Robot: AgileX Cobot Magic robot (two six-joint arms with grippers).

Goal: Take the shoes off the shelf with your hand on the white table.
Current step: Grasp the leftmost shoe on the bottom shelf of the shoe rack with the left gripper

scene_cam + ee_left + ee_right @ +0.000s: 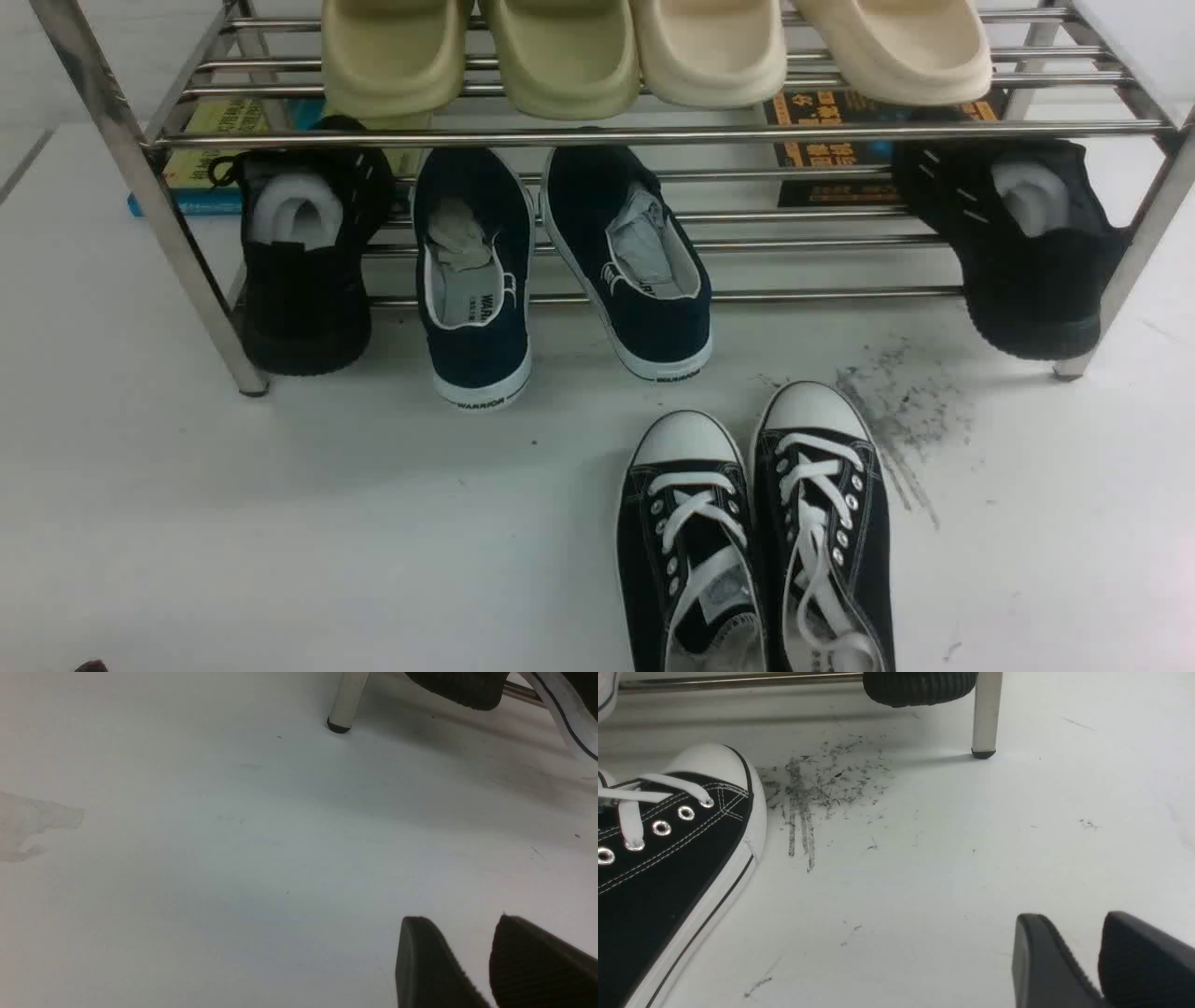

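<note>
Front: shoes [473, 350] propped on shelf [653, 136]. Wrists only: L gripper [462, 921], R gripper [1076, 918].

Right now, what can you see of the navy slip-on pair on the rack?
The navy slip-ons are a canvas-looking pair with white rubber soles stamped WARRIOR at the heel, white lining and crumpled paper inside. They lie side by side on the lower tier of the shelf, toes toward the back, heels tilted down past the front bar toward the white table. The right one is turned slightly askew. Nothing grips them.
</note>
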